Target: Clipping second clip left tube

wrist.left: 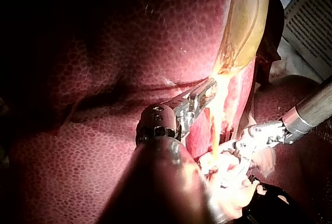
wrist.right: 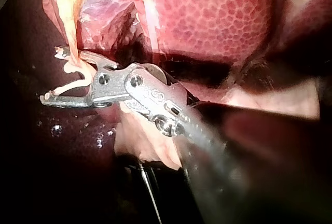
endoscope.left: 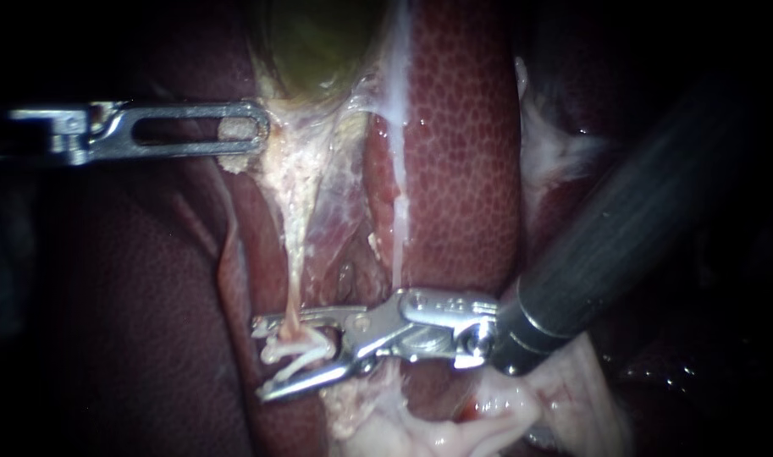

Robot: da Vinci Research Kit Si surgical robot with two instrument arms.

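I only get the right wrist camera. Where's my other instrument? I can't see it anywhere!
Observer: In the endoscope view your left instrument sits at the lower end of the greenish gallbladder.
Operator: Is it holding something?
Observer: Yes, its jaws are shut on pale tissue there.
Operator: Is that joined to my tube?
Observer: Yes, the tube runs from that tissue down between your right instrument's open jaws.

endoscope: close, facing liver [endoscope.left: 462, 127] | wrist views: from each arm, close | shared: tube [endoscope.left: 295, 271]
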